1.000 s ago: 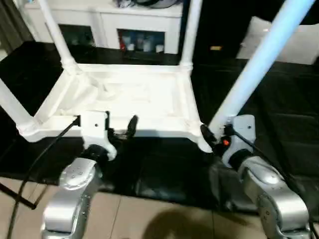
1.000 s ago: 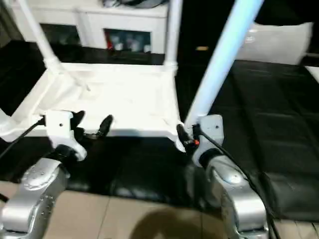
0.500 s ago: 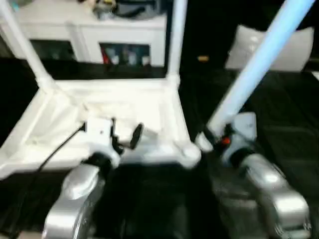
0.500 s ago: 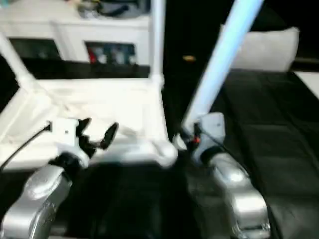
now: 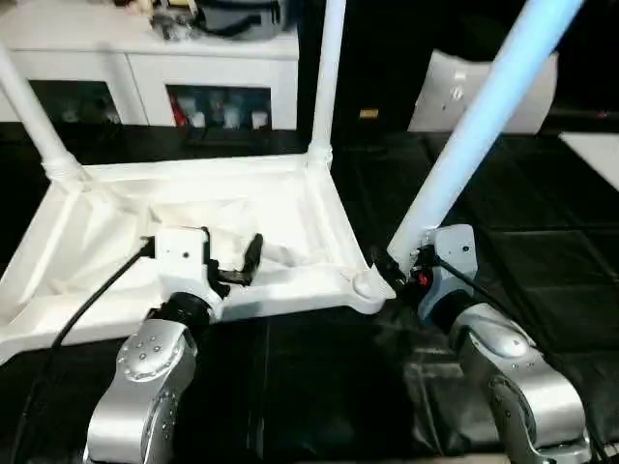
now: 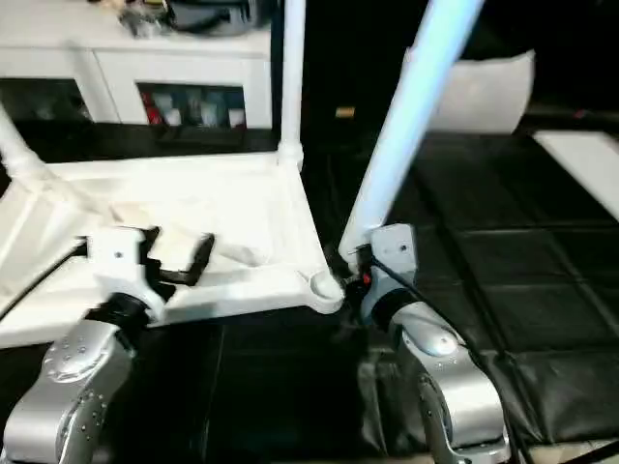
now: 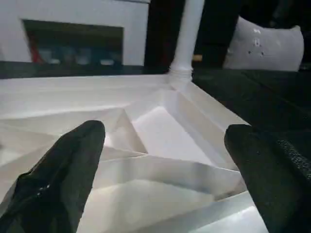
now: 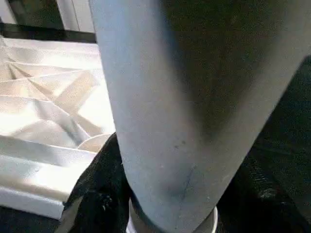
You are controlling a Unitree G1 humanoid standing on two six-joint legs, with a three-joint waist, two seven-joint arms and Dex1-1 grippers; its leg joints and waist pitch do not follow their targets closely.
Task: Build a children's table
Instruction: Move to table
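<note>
White plastic table top (image 5: 290,208) upturned, ribbed underside, legs (image 5: 327,77) upright

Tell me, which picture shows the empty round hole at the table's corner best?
The right eye view: the corner socket shows as an open ring beside the right gripper, which grips a leg. The left eye view shows it too, slightly more side-on. The right wrist view catches just its edge behind that leg.

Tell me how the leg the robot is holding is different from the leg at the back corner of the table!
The held leg leans over and sits beside the empty near corner socket, not in it; the back leg stands straight up, fixed in its corner. The right gripper clamps the held leg near its base; nothing touches the back leg. Both are long, round and pale.
</note>
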